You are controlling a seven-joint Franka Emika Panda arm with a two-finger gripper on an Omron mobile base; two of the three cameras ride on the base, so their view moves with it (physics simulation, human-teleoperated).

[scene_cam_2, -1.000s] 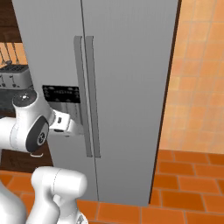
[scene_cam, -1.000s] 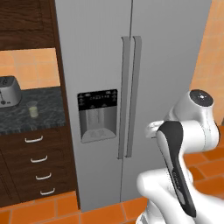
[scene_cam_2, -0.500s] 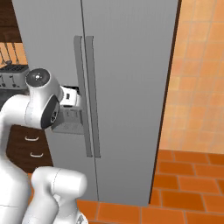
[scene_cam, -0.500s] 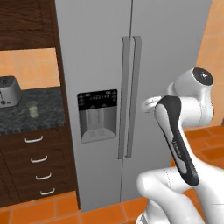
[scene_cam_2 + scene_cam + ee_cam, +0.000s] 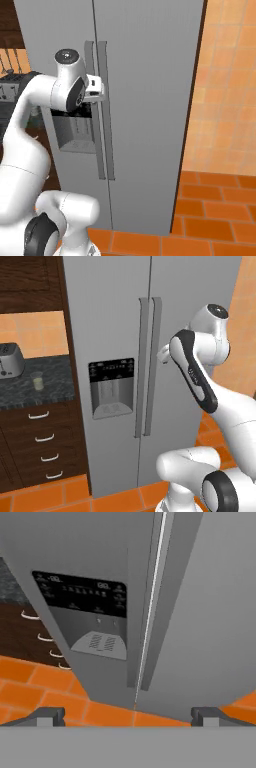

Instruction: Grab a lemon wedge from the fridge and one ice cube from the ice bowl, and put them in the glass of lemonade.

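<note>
Two doors: fridge (image 5: 115, 356) shut, both handles (image 5: 148, 366) side by side at the centre seam; dispenser (image 5: 112, 387) on the left door.
Wedge: presumably inside fridge, hidden behind doors.
Gripper: (image 5: 129, 714) spread wide, nothing btwn tips; hand sits close in front of the handles at upper-handle height in right base view (image 5: 94, 90).
Fridge vs gripper: hand view looks down along the door fronts, seam and handles run roughly btwn the two tips, dispenser off to the left; can't tell if tips touch a handle yet.
Glass: (image 5: 37, 381) on dark counter (image 5: 55, 387) left of fridge, just beside toaster (image 5: 10, 361); well apart from gripper.
Risk 1: handles sit so near each other that jaws may straddle both, or catch the wrong one.
Risk 2: off-centre approach, then tips slide off handle when pulling.
Risk 3: arm folded tight near door; swing of door could hit elbow or base.
</note>
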